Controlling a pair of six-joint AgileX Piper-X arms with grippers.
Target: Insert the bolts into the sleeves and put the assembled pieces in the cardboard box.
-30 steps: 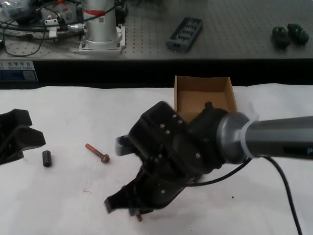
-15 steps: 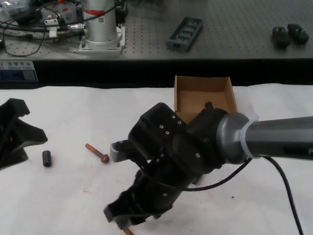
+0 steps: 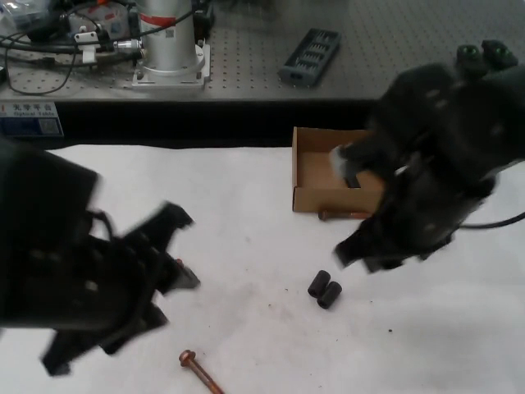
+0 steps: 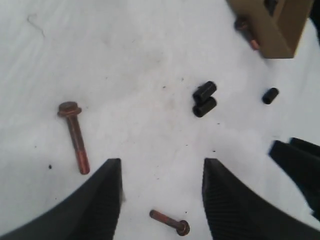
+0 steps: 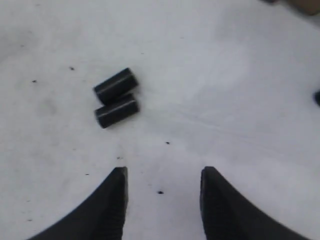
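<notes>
Two black sleeves (image 3: 325,289) lie touching side by side on the white cloth, also seen in the wrist views (image 4: 205,99) (image 5: 116,97). A third sleeve (image 4: 270,95) lies apart from them, nearer the cardboard box (image 3: 328,168) (image 4: 272,30). One copper bolt (image 3: 199,369) (image 4: 75,135) lies near the front, another bolt (image 4: 170,222) lies close to my left gripper, and a third bolt (image 3: 344,215) (image 4: 246,31) rests against the box's front wall. My left gripper (image 3: 182,246) (image 4: 160,175) hovers open at front left. Beside the box and above the sleeve pair, my right gripper (image 3: 361,256) (image 5: 162,175) stands open and holds nothing.
Behind the cloth runs a perforated metal bench with a silver post (image 3: 168,41), a dark ribbed block (image 3: 310,53) and cables. Open cloth lies between the two arms and at front right.
The right arm has swung from the front centre up to the right beside the box, uncovering the sleeve pair. The left arm has come in from the left edge toward the front centre.
</notes>
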